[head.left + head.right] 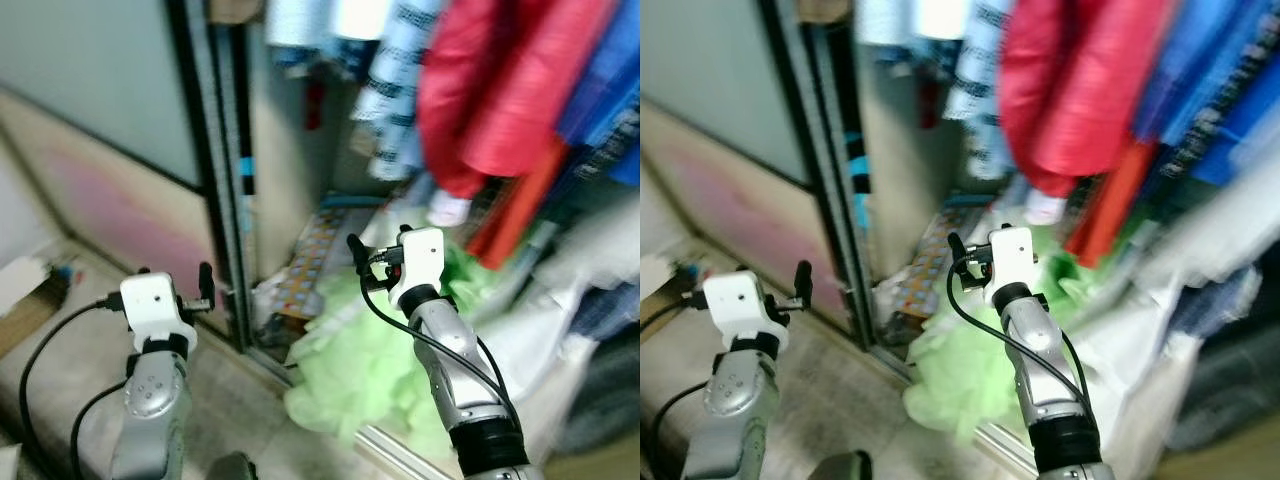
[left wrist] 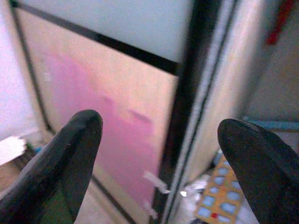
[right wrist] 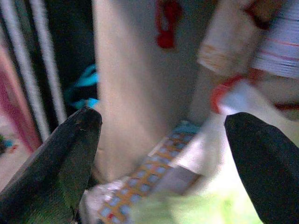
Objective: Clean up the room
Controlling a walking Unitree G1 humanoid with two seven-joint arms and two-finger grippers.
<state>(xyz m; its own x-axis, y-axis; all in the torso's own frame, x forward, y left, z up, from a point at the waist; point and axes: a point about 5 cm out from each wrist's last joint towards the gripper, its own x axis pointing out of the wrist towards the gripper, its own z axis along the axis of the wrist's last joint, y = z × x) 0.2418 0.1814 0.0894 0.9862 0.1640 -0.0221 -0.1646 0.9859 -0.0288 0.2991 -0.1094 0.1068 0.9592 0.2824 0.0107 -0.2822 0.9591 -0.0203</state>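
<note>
Head views, target: the light green cloth (image 1: pixel 375 365) lies heaped on the wardrobe floor, spilling over the door track (image 1: pixel 395 445), beneath the hanging clothes (image 1: pixel 500 90).
Head views, handling: I judge it soft, light and limp; best pinched at a raised fold near the top of the heap.
Head views, grippers: my right gripper (image 1: pixel 378 248) hovers above the cloth; my left gripper (image 1: pixel 175 277) is near the sliding door (image 1: pixel 205 150).
Left wrist view: my fingers (image 2: pixel 70 158) are spread wide, holding nothing, facing the door's edge.
Right wrist view: my fingers (image 3: pixel 65 154) are spread wide, empty, with green cloth showing between them.
</note>
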